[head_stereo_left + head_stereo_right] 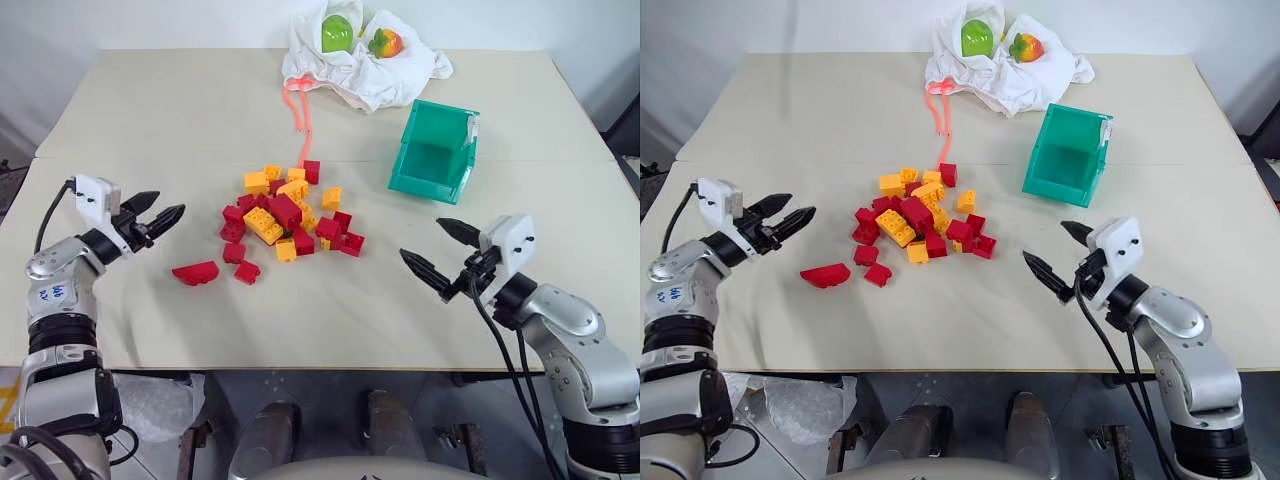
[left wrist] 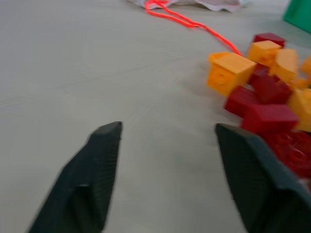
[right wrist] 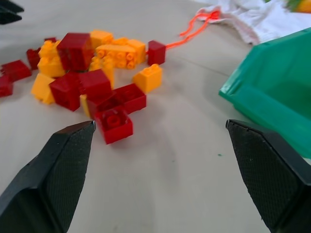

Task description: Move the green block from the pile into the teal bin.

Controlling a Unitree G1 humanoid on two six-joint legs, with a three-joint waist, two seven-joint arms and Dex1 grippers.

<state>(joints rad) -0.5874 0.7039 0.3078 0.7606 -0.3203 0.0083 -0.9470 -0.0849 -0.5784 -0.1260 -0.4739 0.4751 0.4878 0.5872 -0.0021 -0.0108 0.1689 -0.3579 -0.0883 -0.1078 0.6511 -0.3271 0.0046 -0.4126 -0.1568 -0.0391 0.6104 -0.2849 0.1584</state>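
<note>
Two black-fingered robot grippers, left gripper [image 1: 162,213] and right gripper [image 1: 438,250], hover wide open and empty either side of a heap of red and yellow studded plastic bricks [image 1: 285,217] on a beige surface [image 1: 180,120]. A teal open-fronted plastic bin [image 1: 434,151] stands behind; no green brick can be made out.

pile [image 1: 917,219] mid-table; teal bin [image 1: 1070,152] beyond (right), apart

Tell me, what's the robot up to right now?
Left gripper and right gripper: jaws open, empty, flanking the pile. No green block visible among the bricks. Teal bin waiting beyond, nothing blocking.
</note>
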